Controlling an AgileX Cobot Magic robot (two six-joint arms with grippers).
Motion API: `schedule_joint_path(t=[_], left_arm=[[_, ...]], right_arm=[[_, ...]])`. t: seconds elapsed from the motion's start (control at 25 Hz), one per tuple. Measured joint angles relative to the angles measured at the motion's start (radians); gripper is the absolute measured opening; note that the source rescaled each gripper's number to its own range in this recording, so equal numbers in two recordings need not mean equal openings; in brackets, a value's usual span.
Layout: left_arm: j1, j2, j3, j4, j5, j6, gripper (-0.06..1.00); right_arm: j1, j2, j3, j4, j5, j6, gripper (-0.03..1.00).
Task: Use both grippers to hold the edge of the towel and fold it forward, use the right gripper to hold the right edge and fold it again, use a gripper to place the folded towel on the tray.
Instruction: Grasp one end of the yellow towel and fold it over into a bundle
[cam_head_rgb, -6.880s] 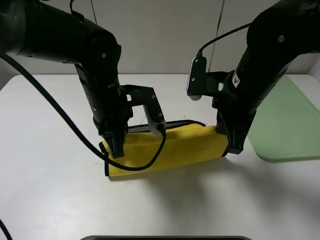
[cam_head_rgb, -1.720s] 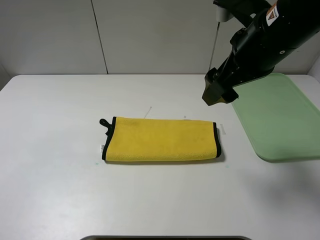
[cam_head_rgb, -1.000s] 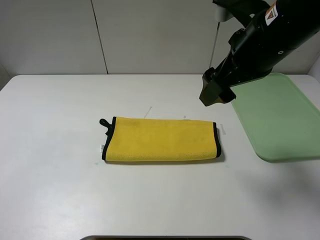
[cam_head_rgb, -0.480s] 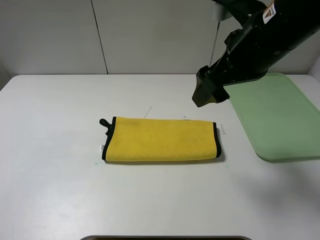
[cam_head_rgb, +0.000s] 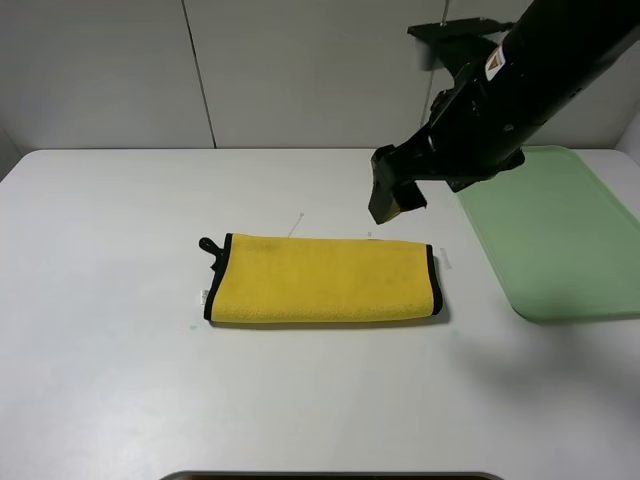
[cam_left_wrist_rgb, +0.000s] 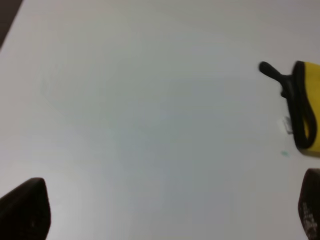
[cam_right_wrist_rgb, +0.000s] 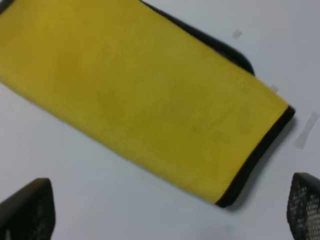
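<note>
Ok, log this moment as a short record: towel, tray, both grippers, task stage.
towel: yellow with black trim, folded into a long strip, flat on the table
loop: black, at the towel's left end
tray: green, right of the towel, apart from it
right gripper: open, holding nothing, in the air near the towel's right end
left gripper: open, holding nothing, seen only in its wrist view
task stage: first fold done; second fold not yet done

The white table (cam_head_rgb: 100, 300) carries two items. A yellow towel (cam_head_rgb: 325, 278) with black edging lies flat near the middle, folded into a long strip. A green tray (cam_head_rgb: 545, 240) lies at the right edge, apart from the towel.
</note>
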Motion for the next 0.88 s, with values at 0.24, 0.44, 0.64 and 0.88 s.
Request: schedule_joint_path(t=[0.24, 0.44, 0.64, 0.88], left_arm=[[0.032, 0.000, 0.000, 0.000, 0.000, 0.000, 1.00], [0.032, 0.000, 0.000, -0.001, 0.000, 0.000, 1.00], [0.032, 0.000, 0.000, -0.001, 0.000, 0.000, 1.00], [0.032, 0.000, 0.000, -0.001, 0.000, 0.000, 1.00]], right_arm=[[0.000, 0.120, 0.000, -0.005, -0.055, 0.168, 1.00], [-0.020, 0.213, 0.000, -0.046, -0.109, 0.262, 1.00], [-0.081, 0.275, 0.000, -0.056, -0.138, 0.275, 1.00], [-0.163, 0.331, -0.001, -0.063, -0.161, 0.271, 1.00]])
